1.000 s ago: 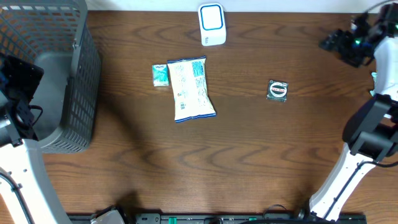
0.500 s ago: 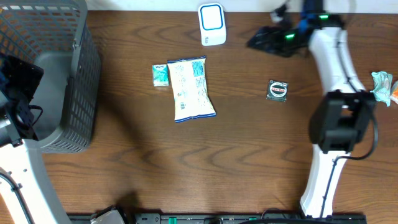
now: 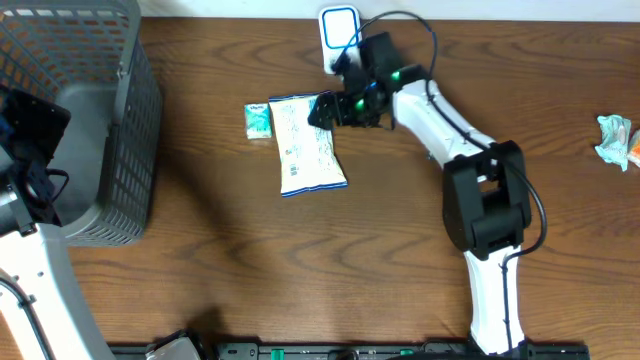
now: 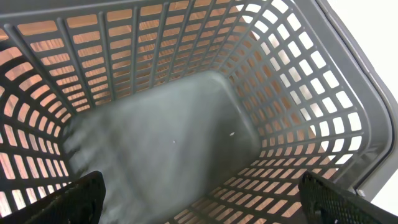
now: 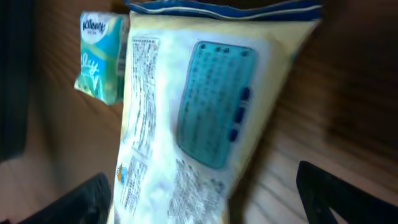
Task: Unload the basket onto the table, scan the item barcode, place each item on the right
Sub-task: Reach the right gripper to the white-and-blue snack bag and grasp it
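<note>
A white snack bag (image 3: 310, 145) with blue print lies flat near the middle of the table. It fills the right wrist view (image 5: 186, 124). My right gripper (image 3: 322, 108) hovers open over the bag's top right corner, its fingers (image 5: 87, 202) either side of the bag and nothing held. The white and blue scanner (image 3: 341, 38) stands at the table's back edge, just behind that arm. My left gripper (image 4: 202, 205) is open and empty above the grey basket (image 4: 298, 93) at the far left.
A small teal Kleenex pack (image 3: 258, 120) lies against the bag's left side, also seen in the right wrist view (image 5: 99, 59). The tall grey basket (image 3: 120, 100) fills the back left corner. A crumpled wrapper (image 3: 615, 138) sits at the right edge.
My right arm has swung from the far right edge across the table to above the snack bag. The left arm has not moved.
</note>
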